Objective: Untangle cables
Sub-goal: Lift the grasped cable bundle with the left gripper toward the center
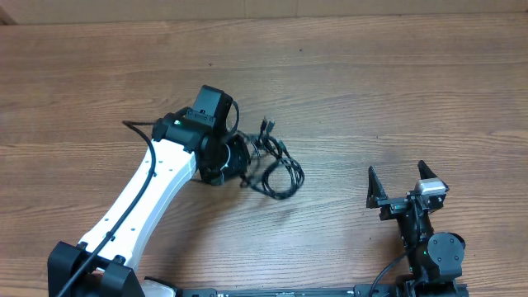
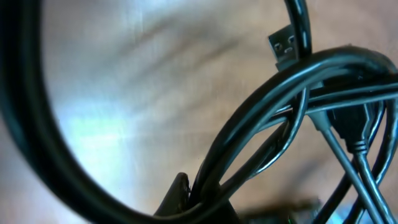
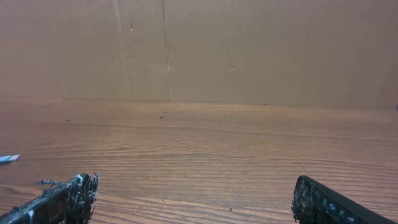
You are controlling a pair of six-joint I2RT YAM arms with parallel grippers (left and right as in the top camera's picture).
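Note:
The cables (image 1: 279, 169) are thin black cords bunched in loose loops at the middle of the wooden table, with small plug ends (image 1: 266, 125) pointing away at the back. My left gripper (image 1: 234, 162) sits at the left edge of the bunch, mostly hidden under its own wrist. In the left wrist view the cables (image 2: 292, 93) fill the frame, a USB plug (image 2: 283, 47) shows at the top, and the left gripper (image 2: 202, 208) is shut on two cords beside one dark finger (image 2: 177, 198). My right gripper (image 1: 402, 183) stands open at the front right, far from the cables.
A brown cardboard wall (image 3: 199, 50) rises behind the table (image 3: 199, 143). Between its spread fingers the right gripper (image 3: 196, 208) frames only bare wood. The metal tip of a cable plug shows at the left edge of the right wrist view.

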